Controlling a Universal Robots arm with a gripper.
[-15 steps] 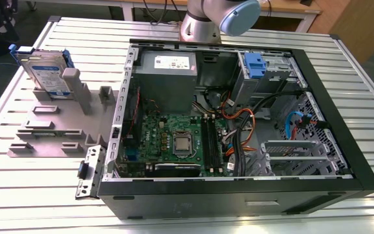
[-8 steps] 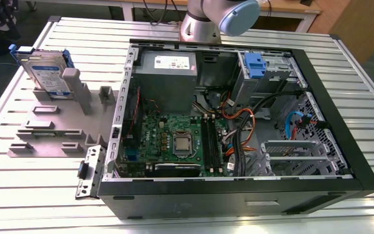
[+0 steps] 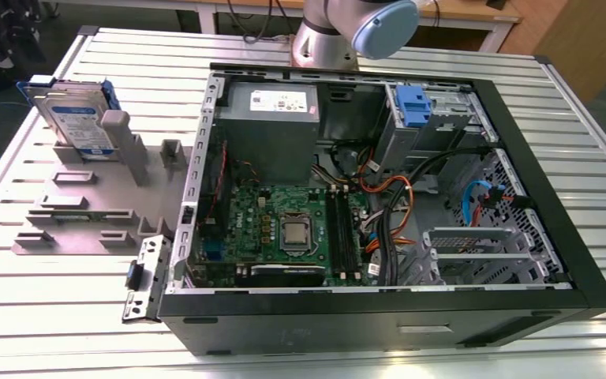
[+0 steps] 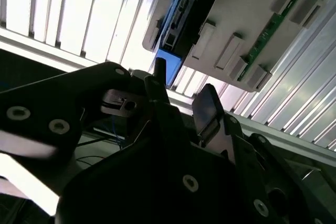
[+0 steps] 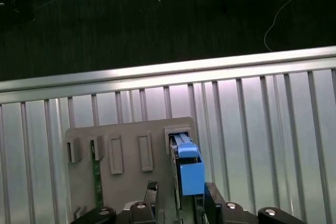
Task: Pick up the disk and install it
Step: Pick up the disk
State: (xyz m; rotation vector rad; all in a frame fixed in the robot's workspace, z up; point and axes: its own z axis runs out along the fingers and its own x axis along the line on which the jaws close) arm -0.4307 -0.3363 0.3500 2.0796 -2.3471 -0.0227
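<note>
Slatted metal counter [image 3: 598, 158], evenly lit, with a wooden desk [image 3: 461, 13] behind it, a wood panel [image 3: 582, 39] at the exterior view's right and dark floor [image 5: 105, 24] carrying loose cables [image 5: 292, 4].

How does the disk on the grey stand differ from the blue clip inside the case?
The disk stands on edge in the stand outside the case; the clip sits in the case's drive bay. The disk carries a labelled silver drive; the clip shows none. Both have blue plastic.

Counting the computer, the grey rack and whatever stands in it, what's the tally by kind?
Open computer case: 1
Grey rack: 1
Disk: 1
Green circuit strip: 1
Total: 4
</note>
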